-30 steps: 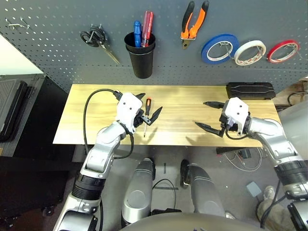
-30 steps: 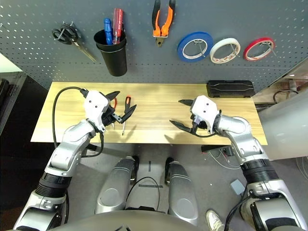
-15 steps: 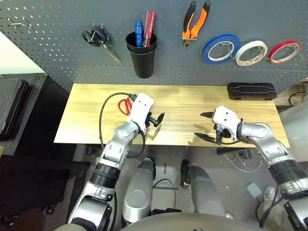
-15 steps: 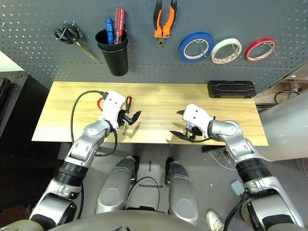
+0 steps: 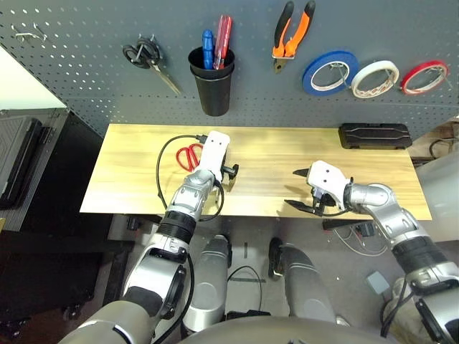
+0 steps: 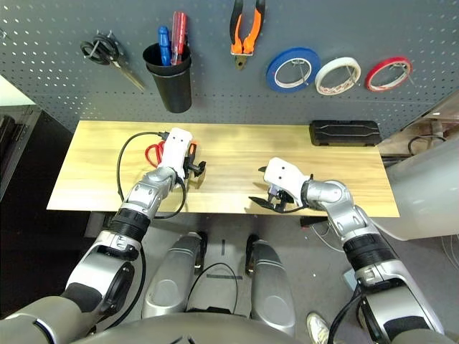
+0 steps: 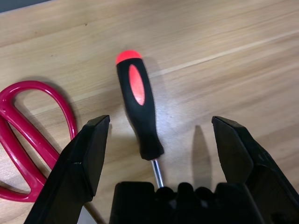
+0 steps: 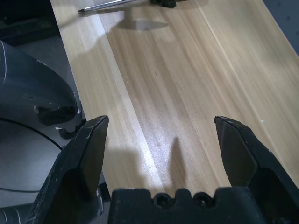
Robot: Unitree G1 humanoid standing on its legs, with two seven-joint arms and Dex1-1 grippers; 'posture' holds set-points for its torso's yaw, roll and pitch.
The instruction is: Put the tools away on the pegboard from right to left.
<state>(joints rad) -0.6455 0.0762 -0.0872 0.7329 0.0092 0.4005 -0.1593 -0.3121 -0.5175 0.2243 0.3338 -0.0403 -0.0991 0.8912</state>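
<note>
Risk, as judged: the slim screwdriver with black handle and red-orange cap (image 7: 136,102) lies flat on the pale wooden table (image 5: 265,165), with the red-handled metal scissors (image 7: 35,135) just beside it, to its left. One finger of the left gripper (image 7: 161,119) overlaps the scissors in the wrist view; contact cannot be told. Lowering there could pinch or drag the scissors along with the screwdriver, the cause being the small gap between the two tools. A grip near the thin shaft could let the round handle roll or tilt, spoiling a later drop into the tapered black plastic cup (image 5: 213,93), on the pegboard (image 5: 251,93) beyond the screwdriver. Claw state: left fingers spread wide, one to each side of the screwdriver, pinching nothing. The right gripper (image 8: 162,119), well to the right of the screwdriver, is likewise spread and empty above the wood. The orange-and-black-handled pliers (image 5: 290,39) and white tape roll (image 5: 374,79) hang beyond the screwdriver, farther right.
</note>
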